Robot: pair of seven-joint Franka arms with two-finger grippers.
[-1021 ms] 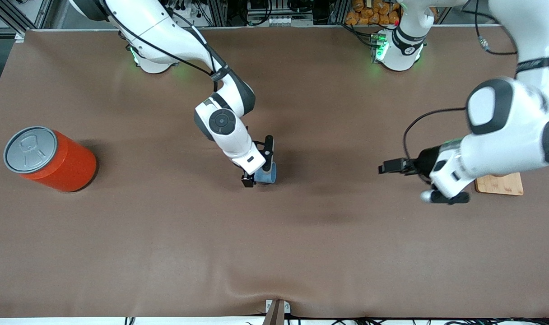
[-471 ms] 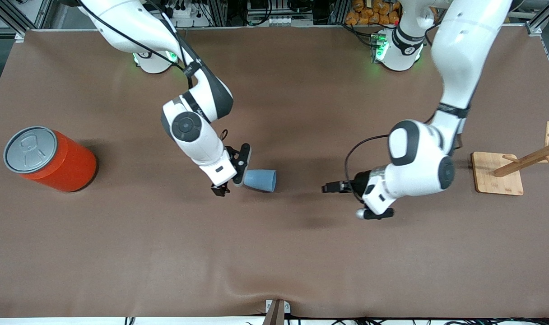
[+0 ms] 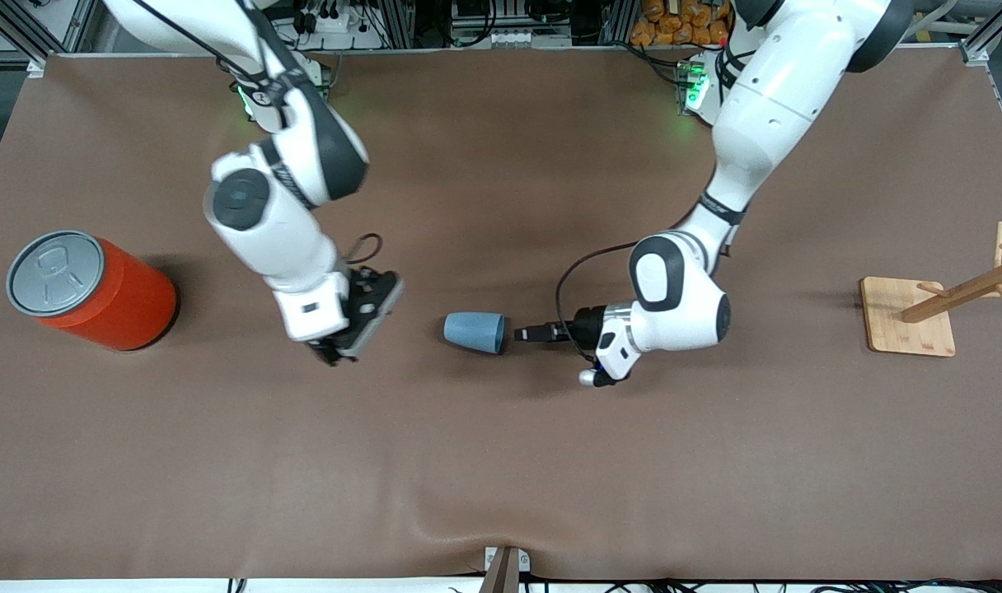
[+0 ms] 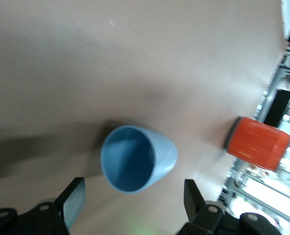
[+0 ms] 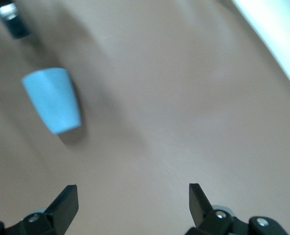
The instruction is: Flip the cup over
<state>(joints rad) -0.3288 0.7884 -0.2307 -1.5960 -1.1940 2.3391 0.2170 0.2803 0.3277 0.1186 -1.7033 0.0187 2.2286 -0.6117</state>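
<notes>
The light-blue cup [image 3: 474, 332] lies on its side in the middle of the brown table. Its darker mouth faces the left arm's end. My left gripper [image 3: 527, 333] is open, low over the table just off the cup's mouth, not touching it. In the left wrist view the cup [image 4: 135, 159] lies just ahead of the open left gripper [image 4: 133, 201], its mouth toward the camera. My right gripper [image 3: 362, 323] is open and empty, off the cup's base toward the right arm's end. In the right wrist view the cup [image 5: 52, 100] is well ahead of the right gripper [image 5: 131, 193].
A large orange can [image 3: 89, 288] with a grey lid stands at the right arm's end of the table and also shows in the left wrist view [image 4: 257, 147]. A wooden peg stand [image 3: 909, 325] is at the left arm's end.
My right gripper has let go of the cup and drawn back toward the right arm's end. The cup stays on its side. My left gripper has swept in toward the cup's mouth.
</notes>
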